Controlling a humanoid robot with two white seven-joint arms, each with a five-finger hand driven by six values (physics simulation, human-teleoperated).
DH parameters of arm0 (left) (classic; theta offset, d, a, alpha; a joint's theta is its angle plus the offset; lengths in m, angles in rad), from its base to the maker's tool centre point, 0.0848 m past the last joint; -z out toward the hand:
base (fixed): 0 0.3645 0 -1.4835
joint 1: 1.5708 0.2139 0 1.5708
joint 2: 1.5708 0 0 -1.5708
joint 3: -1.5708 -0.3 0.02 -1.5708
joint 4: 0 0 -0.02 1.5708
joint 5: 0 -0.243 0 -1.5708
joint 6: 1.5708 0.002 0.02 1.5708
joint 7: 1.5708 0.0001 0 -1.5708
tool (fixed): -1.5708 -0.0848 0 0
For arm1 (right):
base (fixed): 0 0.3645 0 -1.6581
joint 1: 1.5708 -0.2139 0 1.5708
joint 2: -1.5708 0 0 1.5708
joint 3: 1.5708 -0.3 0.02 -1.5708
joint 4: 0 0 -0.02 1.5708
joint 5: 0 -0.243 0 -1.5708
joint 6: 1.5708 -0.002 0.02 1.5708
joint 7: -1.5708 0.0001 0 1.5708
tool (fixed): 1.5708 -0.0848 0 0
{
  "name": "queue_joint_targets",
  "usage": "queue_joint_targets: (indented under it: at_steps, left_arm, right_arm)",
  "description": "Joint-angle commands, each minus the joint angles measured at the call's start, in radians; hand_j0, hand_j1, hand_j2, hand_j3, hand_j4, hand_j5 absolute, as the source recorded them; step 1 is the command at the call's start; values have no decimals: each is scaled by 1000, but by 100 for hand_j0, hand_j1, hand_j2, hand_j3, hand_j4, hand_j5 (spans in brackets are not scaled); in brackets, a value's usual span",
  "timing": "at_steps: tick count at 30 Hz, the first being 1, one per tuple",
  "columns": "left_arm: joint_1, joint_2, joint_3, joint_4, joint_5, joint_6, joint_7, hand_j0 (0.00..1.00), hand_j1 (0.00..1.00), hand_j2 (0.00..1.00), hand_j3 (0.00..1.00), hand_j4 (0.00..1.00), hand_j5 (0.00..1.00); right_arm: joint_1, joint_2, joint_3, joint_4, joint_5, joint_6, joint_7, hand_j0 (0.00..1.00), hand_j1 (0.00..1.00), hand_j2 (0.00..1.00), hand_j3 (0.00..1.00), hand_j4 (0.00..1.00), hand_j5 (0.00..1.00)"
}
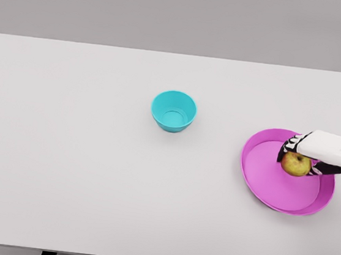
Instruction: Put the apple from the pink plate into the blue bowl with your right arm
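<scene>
White table, plain grey wall behind, dark legs below

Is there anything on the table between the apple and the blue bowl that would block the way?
Nothing visible. The right hand is on the apple over the pink plate, and bare table lies between it and the bowl.

Right robot hand: five-finger type, black finger segments with white banding at the joints. Forearm shell smooth, glossy white, rounded; black underside at the wrist.
</scene>
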Motion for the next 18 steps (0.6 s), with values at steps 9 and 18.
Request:
queue_joint_targets:
  at_steps: [9,18]
  left_arm:
    - [2,0,0,-1,0,0,-1,100,100,100,100,100,100]
    - [2,0,0,0,0,0,-1,100,100,100,100,100,100]
  right_arm:
    - [-52,50,-1,-1,-5,2,-1,53,53,53,53,53,53]
    - [-107,122,1,7,-2,2,-1,53,53,53,53,53,53]
